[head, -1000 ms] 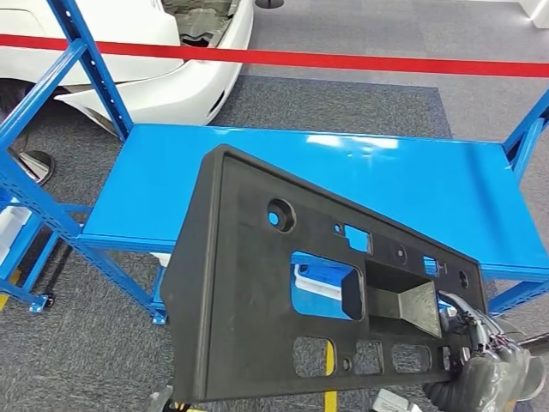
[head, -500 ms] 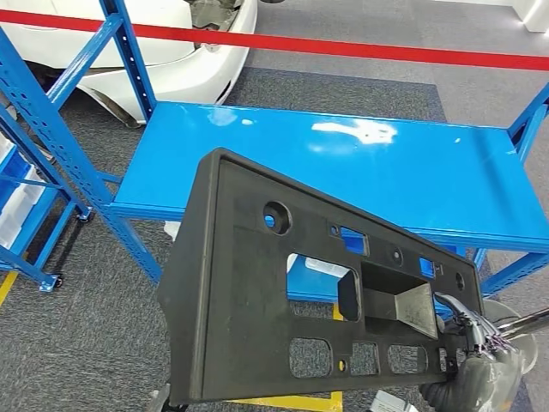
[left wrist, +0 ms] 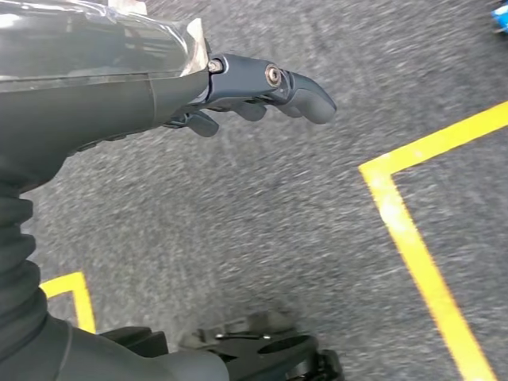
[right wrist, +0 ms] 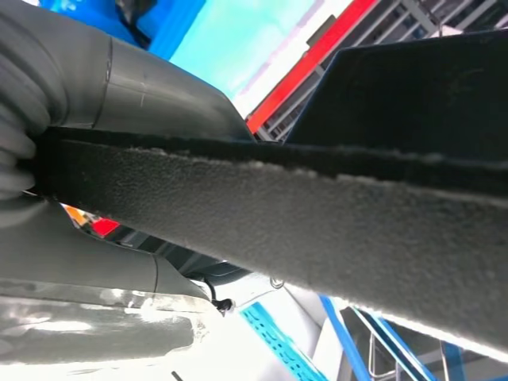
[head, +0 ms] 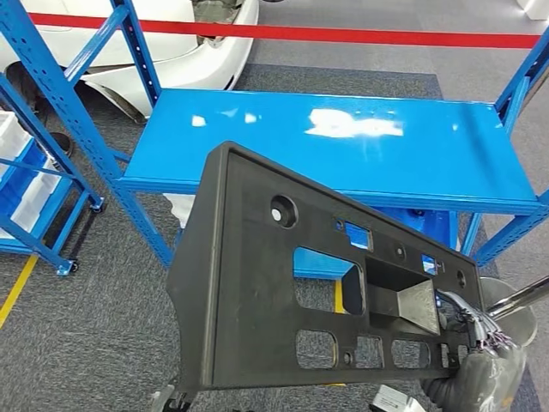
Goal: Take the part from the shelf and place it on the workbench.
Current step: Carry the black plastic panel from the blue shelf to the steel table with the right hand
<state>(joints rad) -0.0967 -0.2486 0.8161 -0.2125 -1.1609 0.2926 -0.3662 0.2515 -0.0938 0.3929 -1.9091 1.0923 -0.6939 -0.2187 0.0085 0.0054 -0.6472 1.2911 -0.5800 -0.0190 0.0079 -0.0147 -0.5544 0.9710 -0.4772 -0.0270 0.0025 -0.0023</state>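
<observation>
Head view: my right robot hand (head: 482, 365) grips the black part (head: 259, 283) in the air short of the bench's (head: 336, 142) near edge, now squarer ahead; left robot hand (left wrist: 263, 87) hangs empty, fingers apart.

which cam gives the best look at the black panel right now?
Head view: the black panel shows nearly whole, cutouts visible, held at its lower corner by the right robot hand in front of the blue workbench. Right wrist view shows just its edge close up. Left wrist view looks at floor.
</observation>
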